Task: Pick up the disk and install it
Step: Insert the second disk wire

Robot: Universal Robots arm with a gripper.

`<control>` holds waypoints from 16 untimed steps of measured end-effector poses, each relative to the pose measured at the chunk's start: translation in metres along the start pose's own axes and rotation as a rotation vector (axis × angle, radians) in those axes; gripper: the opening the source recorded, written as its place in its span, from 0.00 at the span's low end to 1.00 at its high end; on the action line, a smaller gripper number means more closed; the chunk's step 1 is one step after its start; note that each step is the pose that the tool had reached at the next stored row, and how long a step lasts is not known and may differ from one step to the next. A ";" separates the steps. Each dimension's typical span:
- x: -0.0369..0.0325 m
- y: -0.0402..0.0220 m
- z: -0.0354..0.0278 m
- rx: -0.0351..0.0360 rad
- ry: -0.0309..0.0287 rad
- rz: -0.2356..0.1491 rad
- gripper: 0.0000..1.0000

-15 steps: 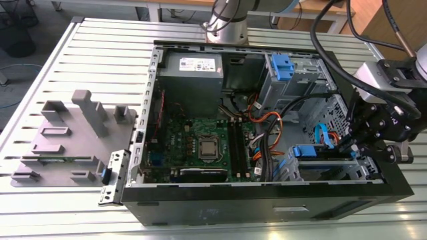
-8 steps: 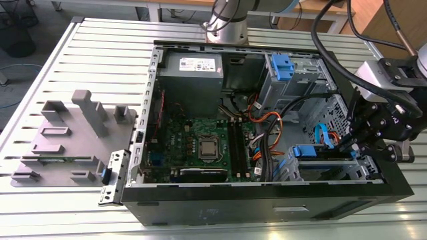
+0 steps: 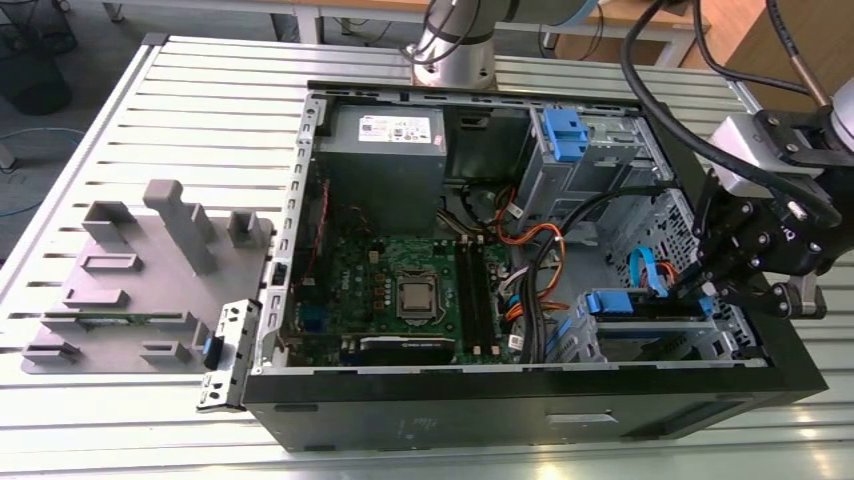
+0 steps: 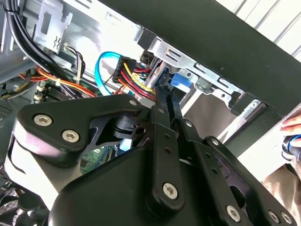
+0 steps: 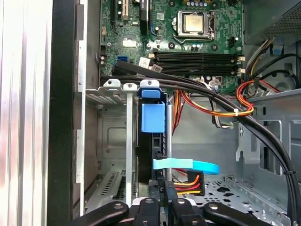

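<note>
The disk [image 5: 151, 141] stands edge-on in the drive cage [image 5: 113, 141] at the front corner of the open computer case [image 3: 534, 400]. Its blue plastic bracket [image 5: 153, 117] points toward the motherboard. In the exterior view the disk's blue bracket [image 3: 618, 301] shows at the case's right. My gripper [image 5: 162, 200] reaches into the case from the exterior view's right and closes on the disk's rear end. In the second wrist view the gripper [image 4: 168, 92] has its two fingers [image 4: 162, 110] drawn close together, tips at the blue bracket [image 4: 179, 81].
A light-blue data cable [image 5: 188, 165] and a red-yellow-black power plug [image 5: 190, 181] lie beside the disk's rear. Thick black cables [image 5: 225, 106] cross above the bay. The grey power supply [image 3: 384, 135] sits at the back. A grey fixture [image 3: 134, 280] lies outside. A person's hand [image 4: 291, 127] is nearby.
</note>
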State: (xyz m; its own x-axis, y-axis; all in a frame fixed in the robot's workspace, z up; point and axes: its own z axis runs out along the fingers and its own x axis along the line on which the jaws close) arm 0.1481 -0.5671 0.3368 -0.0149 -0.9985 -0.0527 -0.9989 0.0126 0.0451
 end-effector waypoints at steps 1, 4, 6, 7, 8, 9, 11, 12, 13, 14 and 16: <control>-0.0003 0.0005 0.0001 0.0000 -0.0001 0.000 0.16; -0.0004 0.0029 0.0001 0.0002 0.0002 0.000 0.16; -0.0003 0.0041 0.0003 0.0005 0.0000 0.000 0.16; -0.0003 0.0041 0.0004 0.0005 0.0000 0.000 0.16; -0.0003 0.0040 0.0007 0.0005 0.0001 0.000 0.16; -0.0003 0.0040 0.0010 0.0006 0.0002 0.000 0.16; -0.0003 0.0041 0.0017 0.0007 0.0000 0.000 0.16; -0.0002 0.0040 0.0023 0.0007 -0.0001 0.000 0.16; -0.0002 0.0040 0.0029 0.0008 0.0001 0.000 0.16; -0.0001 0.0040 0.0035 0.0008 0.0004 0.000 0.16; -0.0001 0.0040 0.0038 0.0009 0.0006 0.000 0.16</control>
State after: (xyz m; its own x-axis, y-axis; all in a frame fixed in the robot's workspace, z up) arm 0.1439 -0.5667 0.3332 -0.0149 -0.9985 -0.0520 -0.9989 0.0126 0.0442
